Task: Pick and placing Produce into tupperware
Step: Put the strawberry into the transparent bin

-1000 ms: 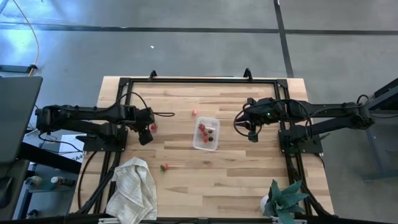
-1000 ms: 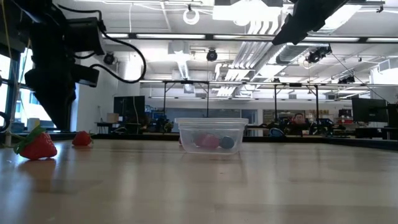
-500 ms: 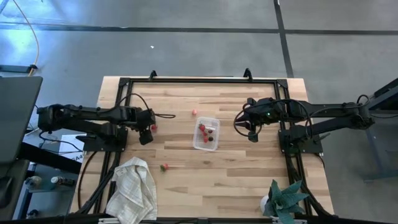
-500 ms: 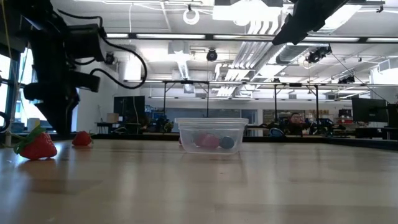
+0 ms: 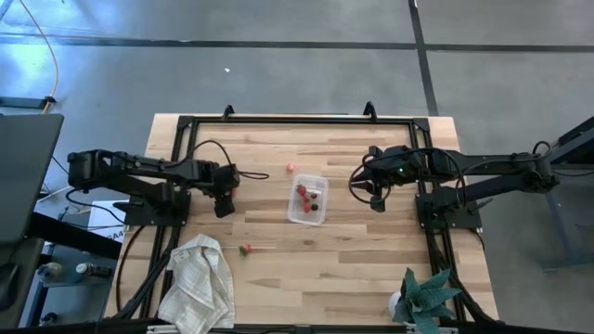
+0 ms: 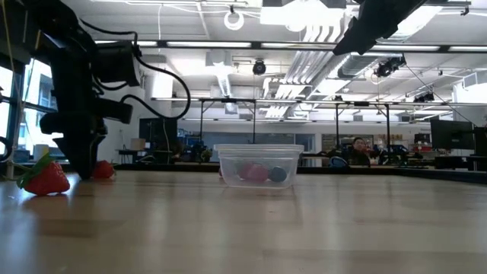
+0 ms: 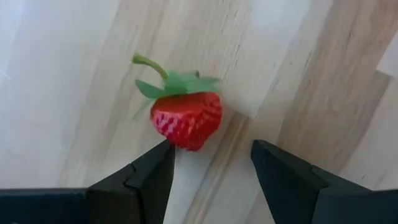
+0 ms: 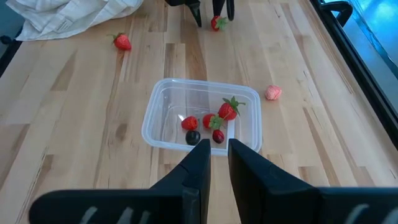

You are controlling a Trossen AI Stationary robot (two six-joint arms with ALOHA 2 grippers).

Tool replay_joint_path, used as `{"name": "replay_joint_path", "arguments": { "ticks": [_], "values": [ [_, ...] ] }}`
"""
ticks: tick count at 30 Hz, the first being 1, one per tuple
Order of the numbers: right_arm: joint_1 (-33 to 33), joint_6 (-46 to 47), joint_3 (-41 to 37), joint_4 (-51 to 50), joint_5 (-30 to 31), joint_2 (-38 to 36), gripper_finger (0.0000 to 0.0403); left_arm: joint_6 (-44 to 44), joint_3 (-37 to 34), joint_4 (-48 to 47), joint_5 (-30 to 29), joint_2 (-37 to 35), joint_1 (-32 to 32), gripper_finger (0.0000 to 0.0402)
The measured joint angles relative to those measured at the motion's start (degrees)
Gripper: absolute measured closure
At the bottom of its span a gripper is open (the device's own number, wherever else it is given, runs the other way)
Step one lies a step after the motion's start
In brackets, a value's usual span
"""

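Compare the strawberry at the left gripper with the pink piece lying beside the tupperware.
The strawberry is deep red with a green stem and leaves; the pink piece is pale pink with no leaves showing. The strawberry sits between the open fingers of the left gripper; the pink piece lies unattended by the tupperware. Both rest on the table, outside the tupperware.

Two strawberries (image 8: 122,42) and a pink piece loose, about five pieces inside one tupperware (image 8: 163,102).

A crumpled white cloth towel (image 5: 197,280) lies at the near left corner of the wooden bench (image 5: 343,269). A teal leafy plant (image 5: 425,297) stands at the near right corner.
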Motion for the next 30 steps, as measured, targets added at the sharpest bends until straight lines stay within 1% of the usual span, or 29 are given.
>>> {"name": "replay_joint_path", "arguments": {
  "ticks": [7, 11, 16, 23, 30],
  "values": [
    [-0.02, -0.06, 0.00, 0.00, 0.00, 0.00, 0.0356, -0.30, -0.07, 1.80, -2.17, -0.14, 0.00, 0.0192],
    [-0.01, -0.02, 0.00, 0.00, 0.00, 0.00, 0.0356, -0.38, -0.07, 2.35, -4.90, -0.12, 0.00, 0.0192],
    [-0.02, -0.05, 0.00, 0.00, 0.00, 0.00, 0.0356, 2.10, -0.17, 4.52, -7.22, -0.01, 0.06, 0.0192],
    [-0.01, 0.01, 0.00, 0.00, 0.00, 0.00, 0.0356, 5.53, -0.13, 4.92, -7.01, 0.48, 0.08, 0.0192],
    [-0.02, -0.06, 0.00, 0.00, 0.00, 0.00, 0.0356, 6.82, -0.15, 6.36, -6.77, 0.65, 0.08, 0.0192]
  ]
}}
